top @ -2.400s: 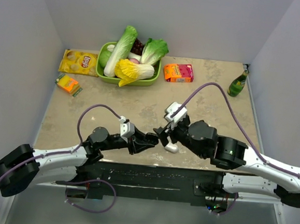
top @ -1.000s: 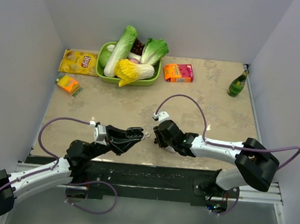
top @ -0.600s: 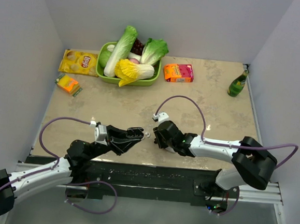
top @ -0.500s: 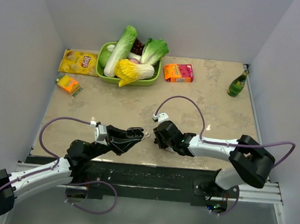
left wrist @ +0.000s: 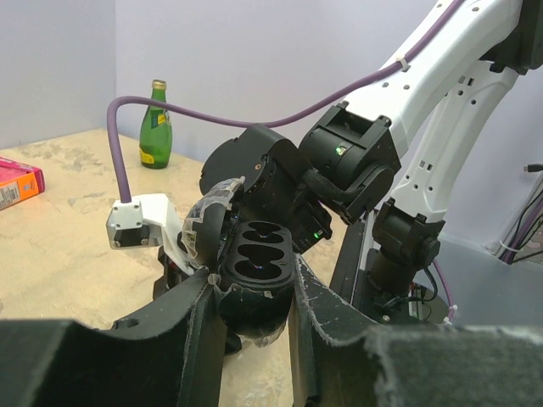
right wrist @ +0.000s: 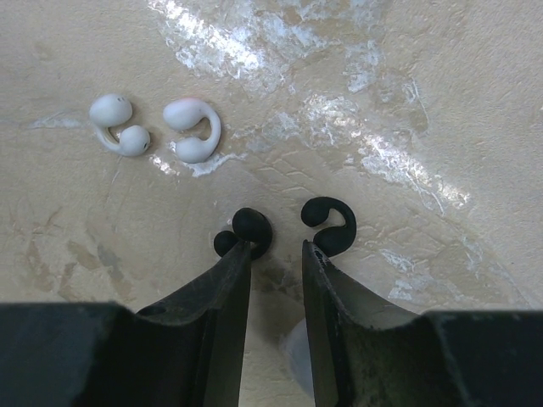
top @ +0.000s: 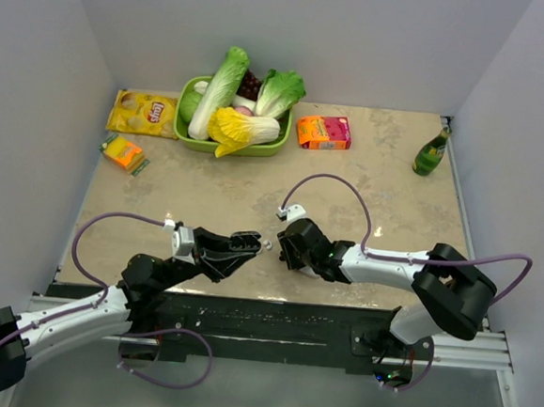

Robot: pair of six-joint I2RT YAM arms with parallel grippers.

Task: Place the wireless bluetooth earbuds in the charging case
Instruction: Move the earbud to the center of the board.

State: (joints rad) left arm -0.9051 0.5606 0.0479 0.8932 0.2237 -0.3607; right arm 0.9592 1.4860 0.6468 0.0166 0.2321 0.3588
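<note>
Two white earbuds (right wrist: 119, 125) (right wrist: 193, 129) lie side by side on the table, seen as a white speck (top: 267, 246) between the grippers from above. My right gripper (right wrist: 277, 248) stands open just short of them, bare table between its fingers. Its tips rest by two black earbuds (right wrist: 246, 231) (right wrist: 331, 225). My left gripper (left wrist: 253, 284) is shut on a black hinged case (left wrist: 259, 254), lid open, both wells empty and facing up. No white charging case shows clearly. A pale blurred shape (right wrist: 293, 349) lies under the right gripper.
A green basket (top: 188, 138) of vegetables stands at the back, with a chips bag (top: 142, 113) and a small orange pack (top: 123, 152) to its left. To its right is a pink-orange box (top: 324, 131). A green bottle (top: 431, 152) stands at the far right edge.
The right arm's elbow has drifted slightly left. Both grippers have moved, the right down to the table, the left still holding the black case.
</note>
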